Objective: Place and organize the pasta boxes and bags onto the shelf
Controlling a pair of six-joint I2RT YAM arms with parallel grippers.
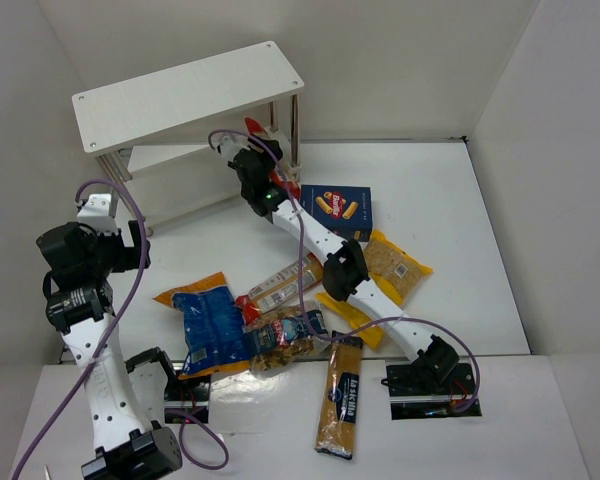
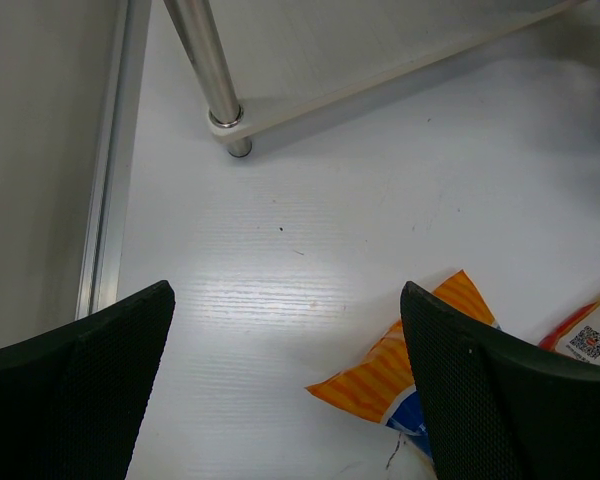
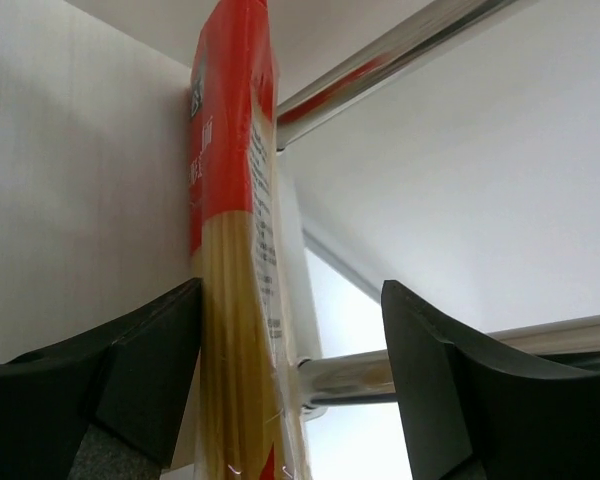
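Observation:
The white two-tier shelf (image 1: 185,92) stands at the back left. My right gripper (image 1: 244,158) is at its right end, jaws open (image 3: 290,290). A red-and-clear spaghetti pack (image 3: 230,250) lies against my left finger and the shelf board, with a wide gap to the right finger; it also shows in the top view (image 1: 256,129). My left gripper (image 1: 120,235) is open and empty (image 2: 285,300) above the table near a shelf foot (image 2: 235,135). The blue-orange bag (image 1: 202,325) has its corner (image 2: 410,365) by my right finger.
On the table lie a dark blue box (image 1: 340,208), a brown pasta bag (image 1: 398,265), a yellow bag (image 1: 355,322) under the right arm, a second long pack (image 1: 280,285), a clear bag (image 1: 285,340) and a blue-labelled spaghetti pack (image 1: 340,395).

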